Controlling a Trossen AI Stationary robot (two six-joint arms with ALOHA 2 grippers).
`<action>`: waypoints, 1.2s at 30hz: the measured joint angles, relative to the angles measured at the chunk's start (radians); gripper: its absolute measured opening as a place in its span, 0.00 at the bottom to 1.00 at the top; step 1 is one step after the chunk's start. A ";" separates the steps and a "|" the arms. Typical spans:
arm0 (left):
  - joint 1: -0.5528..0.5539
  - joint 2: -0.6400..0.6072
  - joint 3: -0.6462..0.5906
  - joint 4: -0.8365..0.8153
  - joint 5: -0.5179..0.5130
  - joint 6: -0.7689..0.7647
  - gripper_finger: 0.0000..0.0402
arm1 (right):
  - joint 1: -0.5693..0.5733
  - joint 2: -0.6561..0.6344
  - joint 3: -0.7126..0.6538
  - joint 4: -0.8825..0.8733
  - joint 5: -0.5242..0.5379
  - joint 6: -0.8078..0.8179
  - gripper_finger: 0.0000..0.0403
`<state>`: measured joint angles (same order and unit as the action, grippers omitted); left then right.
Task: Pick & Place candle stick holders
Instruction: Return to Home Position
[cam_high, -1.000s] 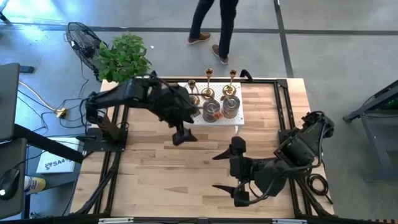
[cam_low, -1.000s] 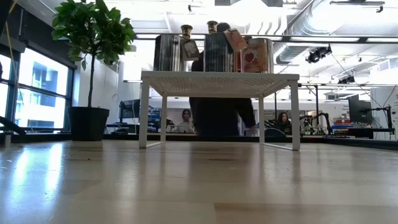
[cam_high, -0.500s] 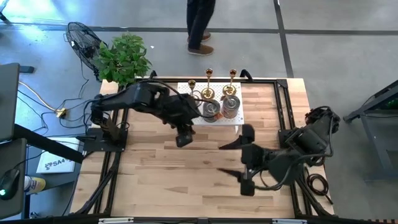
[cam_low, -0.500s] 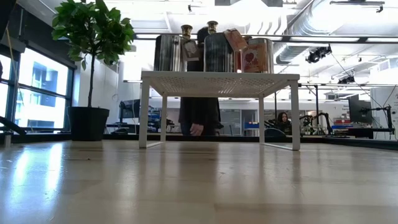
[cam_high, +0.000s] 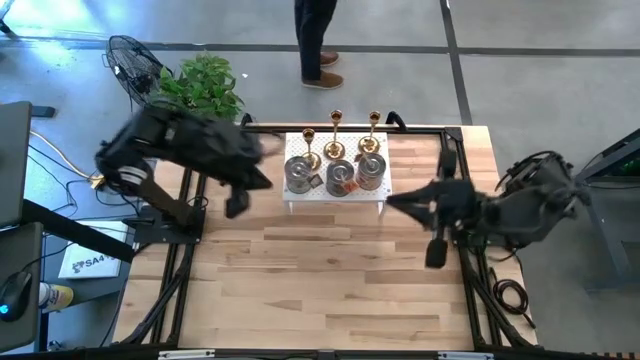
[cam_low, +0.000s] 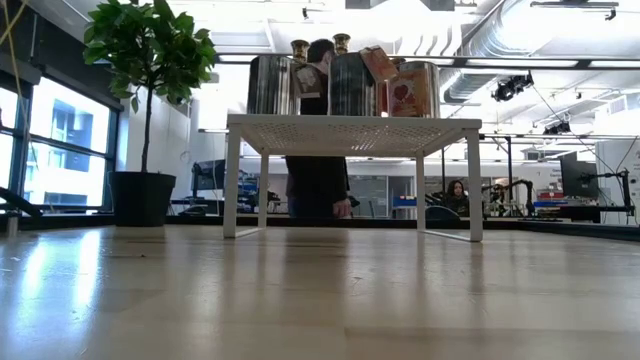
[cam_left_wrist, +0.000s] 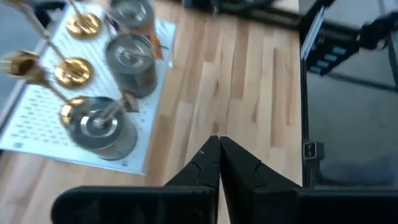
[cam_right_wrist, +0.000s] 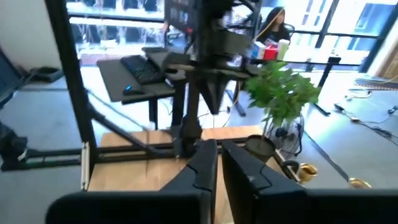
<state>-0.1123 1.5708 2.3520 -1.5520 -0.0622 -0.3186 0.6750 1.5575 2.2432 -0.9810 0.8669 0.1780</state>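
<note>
Currently all six candle stick holders stand on the white shelf (cam_high: 300, 198), which sits near the far edge of the tabletop (cam_high: 300, 290), between the two grippers. The left gripper (cam_left_wrist: 217, 143) hangs over the left part of the tabletop, its jaws pressed together and empty. Ahead of those jaws and off to one side lies the shelf, with a strip of bare wood between. The right gripper (cam_right_wrist: 219, 149) hangs over the right part of the tabletop, on the shelf's other side. Its jaws are drawn close, only a thin slit showing, and they pinch nothing. Beyond them stand the left arm and the potted plant (cam_high: 200, 90).

Three gold holders (cam_high: 335, 140) line the shelf's far edge and three silver cylinders (cam_high: 340, 178) line its near edge, the rows filling most of its width. The cylinder closest to the left jaws stands right by a shelf corner. On the near side of both sets of jaws, the tabletop is open wood out to its front edge. Under the shelf, between its legs, the space is open. A person (cam_high: 318, 40) stands on the floor beyond the far edge.
</note>
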 joint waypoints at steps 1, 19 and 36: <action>0.000 -0.027 0.000 0.000 -0.008 0.000 0.01 | 0.000 -0.011 0.000 -0.001 0.008 0.000 0.05; 0.001 -0.455 -0.028 0.099 -0.078 0.226 0.00 | 0.000 -0.280 0.000 -0.167 0.005 -0.083 0.00; 0.000 -0.961 -0.656 0.376 -0.172 0.104 0.00 | 0.000 -0.456 -0.001 -0.564 0.042 0.155 0.00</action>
<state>-0.1119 0.6096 1.6958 -1.1757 -0.2345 -0.2142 0.6748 1.1011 2.2425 -1.5452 0.9090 0.3328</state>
